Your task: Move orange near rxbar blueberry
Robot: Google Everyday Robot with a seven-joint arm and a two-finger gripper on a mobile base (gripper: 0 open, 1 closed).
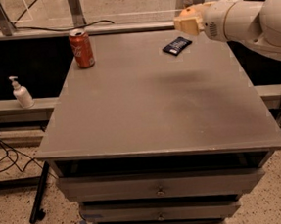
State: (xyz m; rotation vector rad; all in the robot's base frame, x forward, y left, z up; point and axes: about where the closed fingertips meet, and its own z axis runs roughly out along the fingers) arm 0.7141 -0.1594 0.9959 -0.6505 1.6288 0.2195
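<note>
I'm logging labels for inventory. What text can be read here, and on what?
Can: white script, too blurred to read.
Rxbar: faint white print, too small to read.
Gripper, above the table's far right edge: no text.

The arm (262,17) comes in from the 2 o'clock corner of the view. It is built of smooth, glossy off-white shells, fat and rounded, with a bulbous joint at the edge. The wrist segment (226,17) is a pale drum with what looks like a small round dotted patch on its side. At its end, at about 1 o'clock, sits the tool (189,21), a blunt tan-cream lump, warmer in colour than the shells.
</note>
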